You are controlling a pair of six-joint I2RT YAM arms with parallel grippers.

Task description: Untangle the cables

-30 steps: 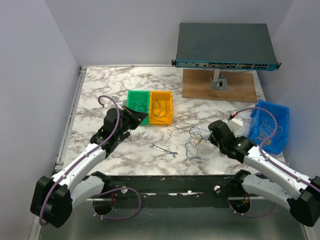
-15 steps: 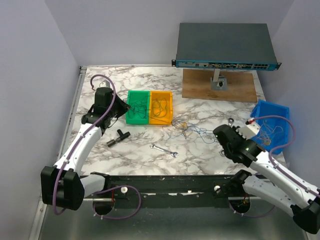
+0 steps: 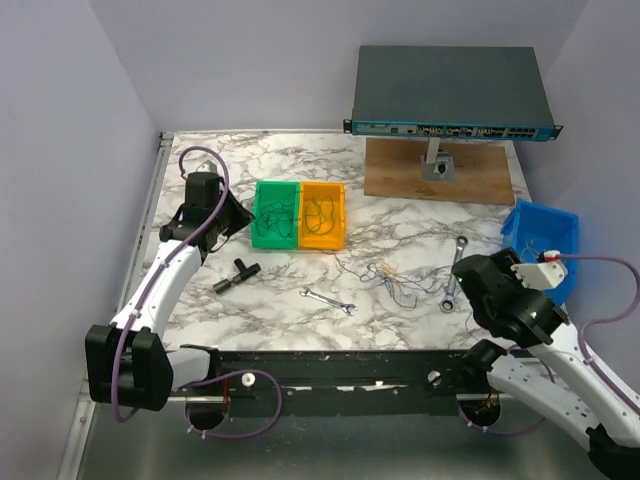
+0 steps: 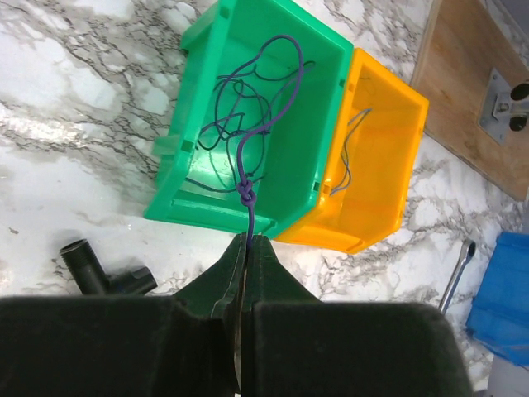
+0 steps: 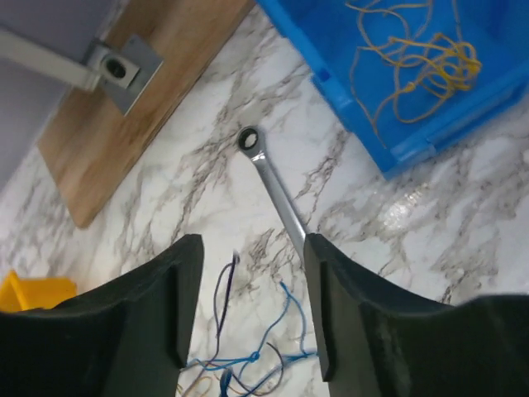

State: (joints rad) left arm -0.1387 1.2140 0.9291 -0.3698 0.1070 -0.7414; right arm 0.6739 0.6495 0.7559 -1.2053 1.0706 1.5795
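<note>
The cables (image 3: 393, 279) lie as a loose bunch of thin blue, dark and reddish wires on the marble table, right of centre. In the right wrist view their blue strands (image 5: 281, 318) lie between and just below my fingers. My right gripper (image 5: 250, 252) is open and empty above them; in the top view it (image 3: 466, 277) sits at their right end. My left gripper (image 4: 248, 241) is shut on a thin purple wire (image 4: 245, 169) with a knot, which runs into the green bin (image 4: 178, 157). In the top view the left gripper (image 3: 233, 216) is at that bin's left side.
An orange bin (image 3: 323, 213) adjoins the green bin (image 3: 277, 213). A black T-fitting (image 3: 235, 272) and a small wrench (image 3: 330, 301) lie near the front. A ring wrench (image 5: 277, 194) lies by my right fingers. A blue bin (image 5: 347, 87) of yellow wires, a wooden board (image 3: 440, 172) and a switch (image 3: 450, 90) stand right and back.
My left arm swung left to the green bin's left side, uncovering the black T-fitting. My right arm drew back to the right, away from the bunch, which shifted on the table.
</note>
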